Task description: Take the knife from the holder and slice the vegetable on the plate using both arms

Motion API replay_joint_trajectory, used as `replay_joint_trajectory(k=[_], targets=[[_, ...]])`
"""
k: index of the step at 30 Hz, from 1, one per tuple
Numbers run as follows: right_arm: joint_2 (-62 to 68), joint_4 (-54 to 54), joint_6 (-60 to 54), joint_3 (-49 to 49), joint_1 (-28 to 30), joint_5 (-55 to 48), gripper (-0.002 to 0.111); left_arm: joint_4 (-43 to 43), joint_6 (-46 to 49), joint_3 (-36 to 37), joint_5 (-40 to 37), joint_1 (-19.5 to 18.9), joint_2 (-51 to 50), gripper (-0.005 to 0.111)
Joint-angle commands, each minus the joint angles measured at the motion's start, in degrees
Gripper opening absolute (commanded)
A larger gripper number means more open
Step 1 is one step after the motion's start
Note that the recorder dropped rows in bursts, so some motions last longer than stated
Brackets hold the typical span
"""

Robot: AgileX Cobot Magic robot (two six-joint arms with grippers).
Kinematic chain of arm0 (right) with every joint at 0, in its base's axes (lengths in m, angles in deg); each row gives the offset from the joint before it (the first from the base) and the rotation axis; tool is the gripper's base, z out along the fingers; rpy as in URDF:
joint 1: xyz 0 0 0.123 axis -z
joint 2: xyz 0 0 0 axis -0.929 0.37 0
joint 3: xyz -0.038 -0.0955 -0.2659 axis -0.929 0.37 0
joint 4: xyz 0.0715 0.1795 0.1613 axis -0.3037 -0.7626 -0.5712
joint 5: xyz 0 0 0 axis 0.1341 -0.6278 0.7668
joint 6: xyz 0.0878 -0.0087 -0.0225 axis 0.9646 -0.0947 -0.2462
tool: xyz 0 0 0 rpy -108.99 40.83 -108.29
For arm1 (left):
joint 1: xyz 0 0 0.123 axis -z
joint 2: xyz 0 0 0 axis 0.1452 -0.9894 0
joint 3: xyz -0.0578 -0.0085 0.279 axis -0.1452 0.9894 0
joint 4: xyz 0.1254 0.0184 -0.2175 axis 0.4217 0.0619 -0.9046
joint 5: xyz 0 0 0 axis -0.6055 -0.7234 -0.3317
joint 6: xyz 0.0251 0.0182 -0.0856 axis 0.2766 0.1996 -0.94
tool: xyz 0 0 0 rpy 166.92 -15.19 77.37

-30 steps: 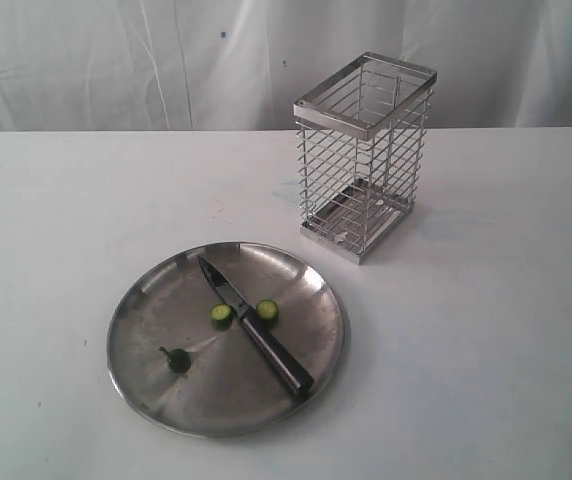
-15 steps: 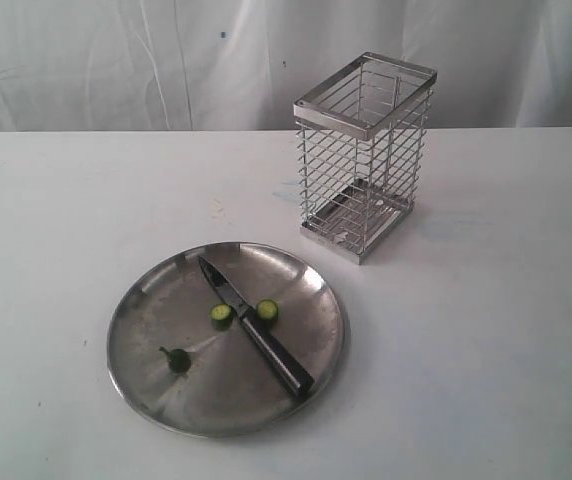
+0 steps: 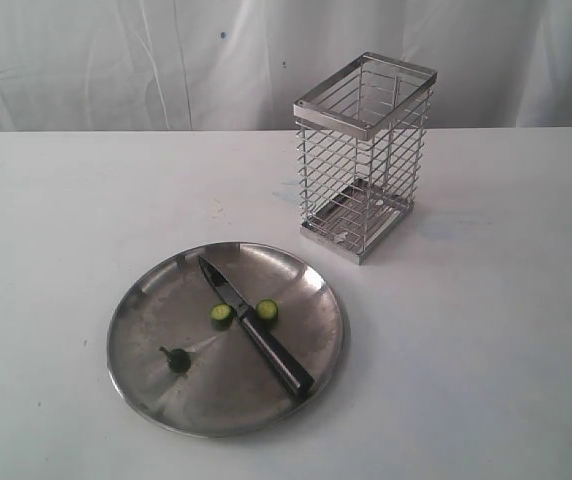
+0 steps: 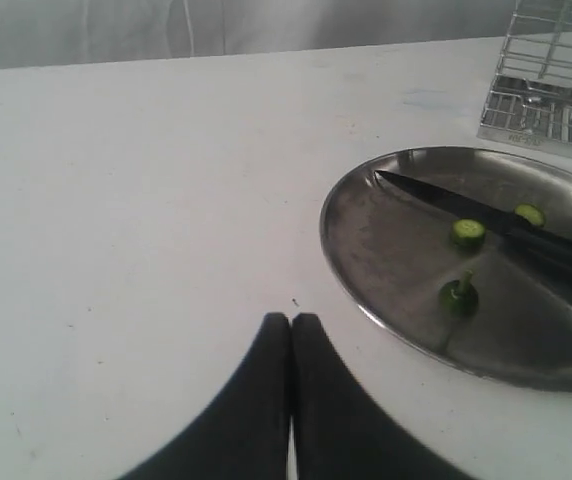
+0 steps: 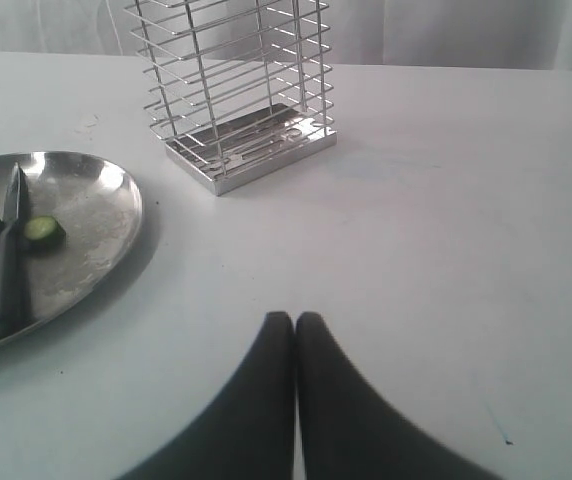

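The steel plate (image 3: 156, 300) lies at the front of the white table. Across it lies the knife (image 3: 256, 330), dark blade pointing away, black handle towards the front rim. Two round green slices of the vegetable (image 3: 222, 314) flank the blade, and the stem end (image 3: 176, 359) sits apart on the plate. The wire holder (image 3: 364, 155) stands behind the plate with nothing in it. Neither arm shows in the exterior view. My left gripper (image 4: 292, 318) is shut and holds nothing, off the plate (image 4: 366, 300) over bare table. My right gripper (image 5: 295, 318) is shut too, with the holder (image 5: 236, 90) and knife (image 5: 6, 265) ahead of it.
A white curtain hangs behind the table (image 3: 486, 330). The table's far edge runs just behind the holder. Faint blue marks stain the tabletop near the holder.
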Motion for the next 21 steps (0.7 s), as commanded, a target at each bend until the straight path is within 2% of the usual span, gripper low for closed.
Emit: replay_joint_trajectory(k=[1, 7, 21], targets=[[-0.4, -0.1, -0.2, 0.4, 0.3, 0.3, 0.0, -2.6, 5.2, 0.2, -0.5, 0.4, 0.2, 0.0], [-0.4, -0.1, -0.2, 0.4, 0.3, 0.3, 0.0, -0.9, 0.4, 0.2, 0.0, 0.4, 0.2, 0.0], [-0.4, -0.1, -0.2, 0.4, 0.3, 0.3, 0.0, -0.9, 0.4, 0.2, 0.0, 0.4, 0.2, 0.0]])
